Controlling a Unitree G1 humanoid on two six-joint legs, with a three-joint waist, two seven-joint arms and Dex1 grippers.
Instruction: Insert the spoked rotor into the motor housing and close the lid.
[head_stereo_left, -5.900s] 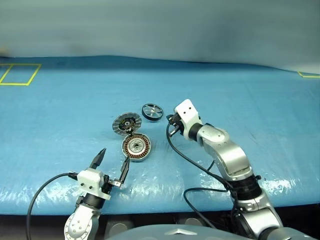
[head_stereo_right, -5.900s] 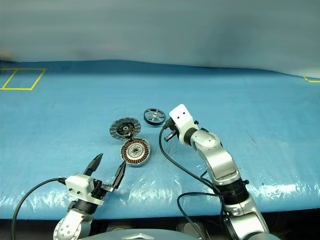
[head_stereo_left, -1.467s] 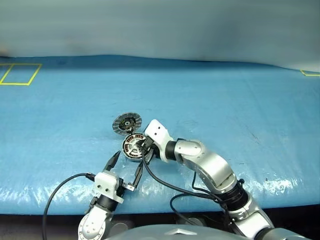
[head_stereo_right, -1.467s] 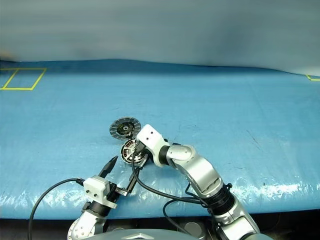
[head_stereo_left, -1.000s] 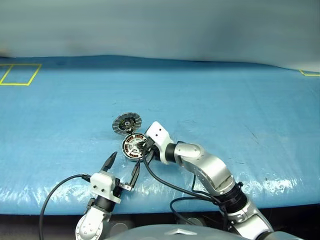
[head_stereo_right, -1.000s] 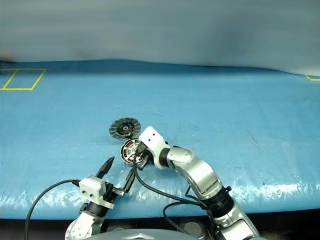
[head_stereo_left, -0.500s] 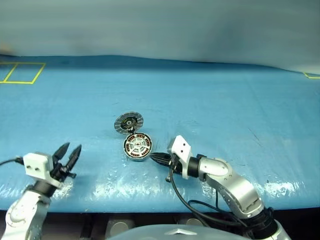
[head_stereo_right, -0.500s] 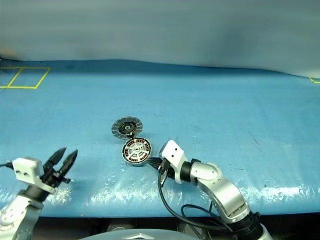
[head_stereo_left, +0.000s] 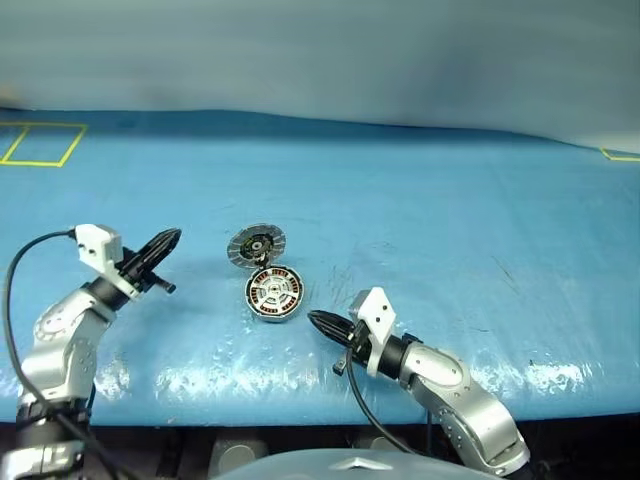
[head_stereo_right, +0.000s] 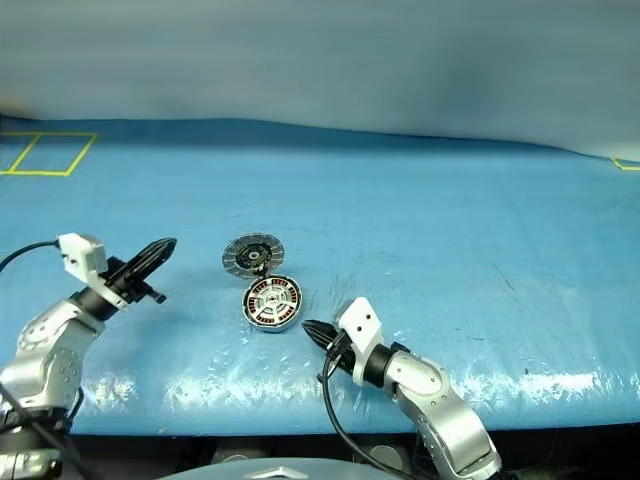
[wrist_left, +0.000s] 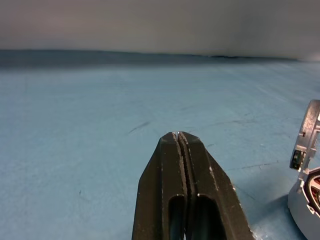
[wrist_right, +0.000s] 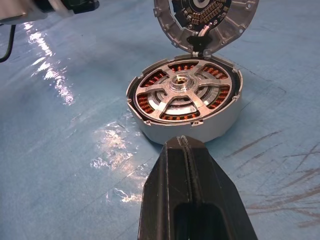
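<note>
Just ahead of the right gripper's (wrist_right: 186, 145) pressed-together fingers, the spoked rotor (wrist_right: 183, 92) sits seated in the motor housing (wrist_right: 185, 122), whose rigid, light-looking lid (wrist_right: 206, 20), upright, seems best pushed at its free rim; left gripper (wrist_left: 178, 137) likewise closed.

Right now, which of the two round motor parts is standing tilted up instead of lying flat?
The lid, the disc with radial silver segments hinged at the far edge of the motor housing. The housing lies flat, with the spoked rotor seated in it.
</note>
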